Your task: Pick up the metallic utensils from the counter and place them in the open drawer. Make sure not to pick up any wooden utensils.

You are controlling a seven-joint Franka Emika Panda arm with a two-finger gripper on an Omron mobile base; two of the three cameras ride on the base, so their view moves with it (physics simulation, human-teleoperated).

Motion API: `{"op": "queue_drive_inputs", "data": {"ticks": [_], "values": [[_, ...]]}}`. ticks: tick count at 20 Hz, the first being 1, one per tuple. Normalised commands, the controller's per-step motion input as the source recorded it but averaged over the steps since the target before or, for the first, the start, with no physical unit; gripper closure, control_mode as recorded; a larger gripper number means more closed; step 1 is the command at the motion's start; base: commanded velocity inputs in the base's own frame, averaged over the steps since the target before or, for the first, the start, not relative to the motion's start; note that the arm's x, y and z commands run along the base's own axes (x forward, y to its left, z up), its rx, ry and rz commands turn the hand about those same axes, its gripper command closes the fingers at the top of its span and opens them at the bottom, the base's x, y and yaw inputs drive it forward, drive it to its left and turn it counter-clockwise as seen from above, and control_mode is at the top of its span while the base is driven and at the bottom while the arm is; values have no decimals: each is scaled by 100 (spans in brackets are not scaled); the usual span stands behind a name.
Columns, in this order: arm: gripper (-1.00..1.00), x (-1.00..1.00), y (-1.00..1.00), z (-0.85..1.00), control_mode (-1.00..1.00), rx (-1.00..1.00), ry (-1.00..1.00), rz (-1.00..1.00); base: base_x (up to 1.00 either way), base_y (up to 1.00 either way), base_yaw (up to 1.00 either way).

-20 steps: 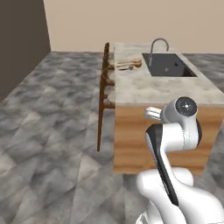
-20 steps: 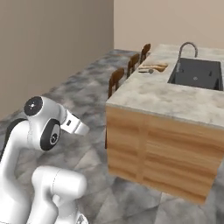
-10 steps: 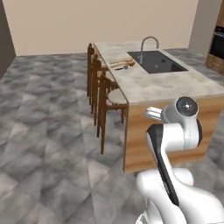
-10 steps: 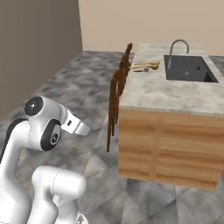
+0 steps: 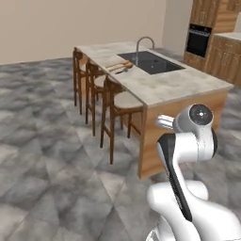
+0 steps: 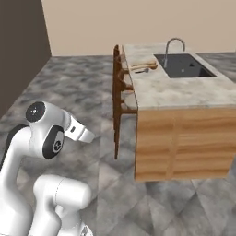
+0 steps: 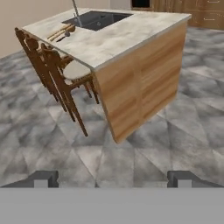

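The gripper [image 7: 112,178] is folded in close to the base, well apart from the island, its fingers spread wide with nothing between them, a carry posture suited to driving. The counter [image 5: 160,82] stands ahead end-on, bar stools [image 5: 115,101] lined along its left side, so access from that side looks obstructed. The utensils [image 6: 144,67] lie in a cluster on the far part of the counter, just beside the sink [image 6: 184,65]; the metallic pieces can be told from the wooden ones.
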Motion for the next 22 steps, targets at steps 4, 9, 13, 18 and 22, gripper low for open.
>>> {"op": "queue_drive_inputs", "data": {"ticks": [4,9,13,18,22], "values": [[-100,0,0,0,100,0,0,0,70,100,-33],[-100,0,0,0,100,0,0,0,100,100,-34],[-100,0,0,0,100,0,0,0,100,100,-37],[-100,0,0,0,100,0,0,0,100,100,-41],[-100,0,0,0,100,0,0,0,100,100,-45]]}}
